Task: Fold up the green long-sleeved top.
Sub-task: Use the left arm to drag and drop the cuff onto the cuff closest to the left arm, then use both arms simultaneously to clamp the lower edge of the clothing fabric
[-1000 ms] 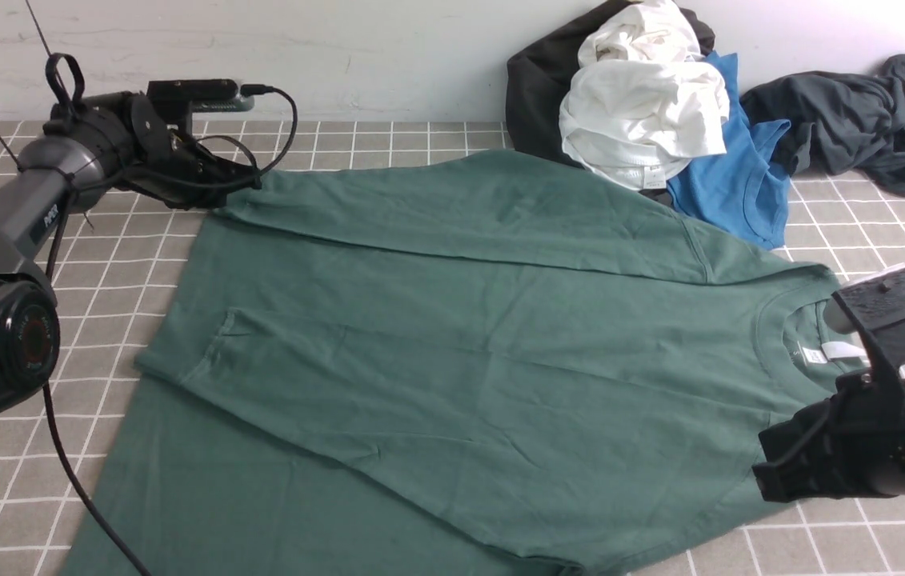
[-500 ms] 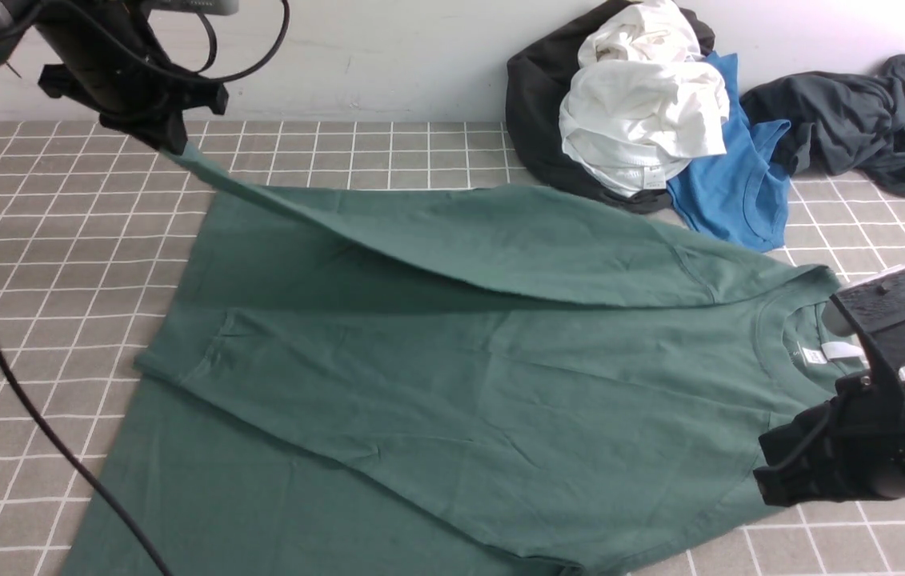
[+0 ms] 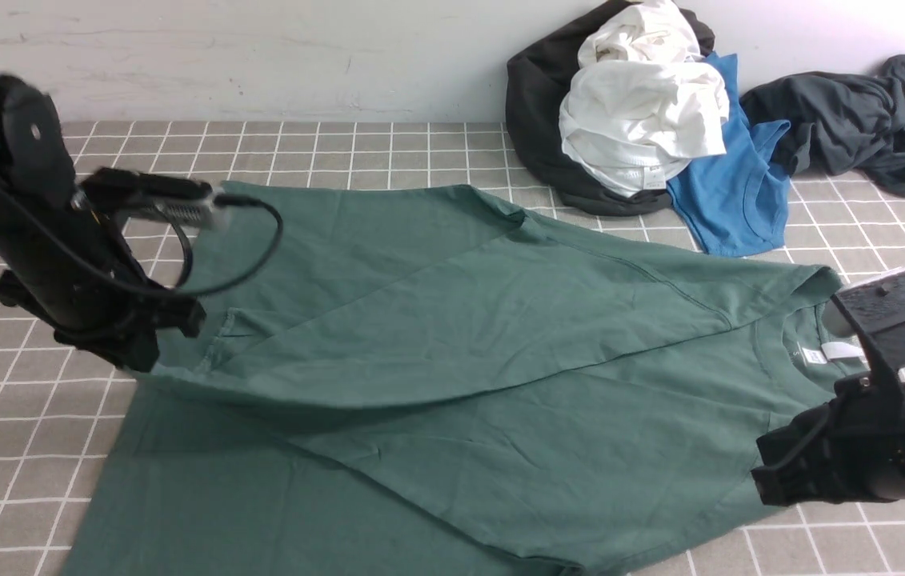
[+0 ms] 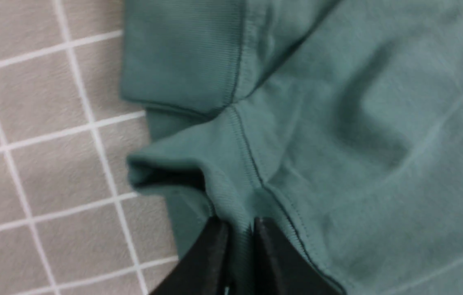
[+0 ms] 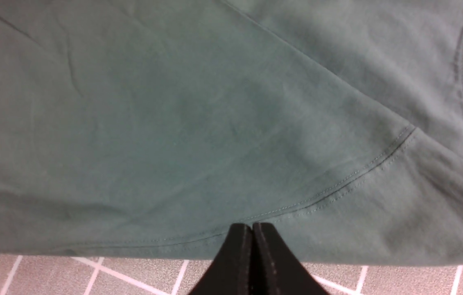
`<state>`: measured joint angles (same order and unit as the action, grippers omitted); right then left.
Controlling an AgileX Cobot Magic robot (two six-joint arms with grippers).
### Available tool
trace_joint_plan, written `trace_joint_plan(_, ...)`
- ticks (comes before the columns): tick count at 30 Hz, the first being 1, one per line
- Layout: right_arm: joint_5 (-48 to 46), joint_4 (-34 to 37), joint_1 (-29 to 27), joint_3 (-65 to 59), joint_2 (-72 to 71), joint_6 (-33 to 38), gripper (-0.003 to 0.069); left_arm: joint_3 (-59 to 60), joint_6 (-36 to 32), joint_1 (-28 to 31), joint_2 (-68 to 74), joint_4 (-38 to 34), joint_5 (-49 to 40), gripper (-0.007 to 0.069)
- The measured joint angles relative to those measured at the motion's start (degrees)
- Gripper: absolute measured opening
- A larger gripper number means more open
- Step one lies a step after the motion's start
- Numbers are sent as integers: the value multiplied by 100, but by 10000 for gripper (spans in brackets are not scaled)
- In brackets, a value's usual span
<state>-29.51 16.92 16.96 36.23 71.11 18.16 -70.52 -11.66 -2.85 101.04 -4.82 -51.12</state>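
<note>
The green long-sleeved top (image 3: 460, 400) lies spread on the tiled table, with its collar and white neck tag (image 3: 840, 352) to the right. My left gripper (image 3: 136, 364) is shut on the ribbed cuff (image 4: 219, 192) of one sleeve. It holds the cuff low over the top's left edge, so the sleeve (image 3: 436, 320) runs diagonally across the body. The other sleeve's cuff (image 4: 182, 61) lies just beyond it. My right gripper (image 3: 768, 480) is shut and empty. In the right wrist view its tips (image 5: 251, 225) sit over the shoulder seam (image 5: 337, 184) by the garment's near edge. The chest logo is hidden.
A heap of clothes lies at the back right against the wall: a black garment (image 3: 532, 96), white shirts (image 3: 644, 104), a bright blue shirt (image 3: 732, 184) and a dark charcoal garment (image 3: 852, 120). Bare tiles (image 3: 340, 152) show behind and left of the top.
My left gripper lifted the sleeve cuff from the far left, then swung it down toward me over the body. The sleeve now crosses the top diagonally. The right arm has not moved.
</note>
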Motion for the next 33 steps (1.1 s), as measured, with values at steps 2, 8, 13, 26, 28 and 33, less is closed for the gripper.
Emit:
trace_joint_plan(2,-42,12,0,0,0,0,-10,151,-222,-74,-6,7,87,145)
trace_joint_plan(8,-458,38,0,0,0,172,-10,389,-470,-87,-323,45,-484,398)
trace_joint_plan(13,-843,286,0,0,0,685,-10,1244,-943,-105,-995,90,-381,473)
trace_joint_plan(26,-1319,2004,0,0,0,2748,-10,3501,-4028,-660,-1262,482,1154,473)
trace_joint_plan(28,-1396,2148,0,0,0,2975,-10,3576,-4076,-667,-1297,608,1290,444)
trace_joint_plan(33,-1468,2394,0,0,0,3261,-10,3654,-3776,-710,-1345,1093,1600,245)
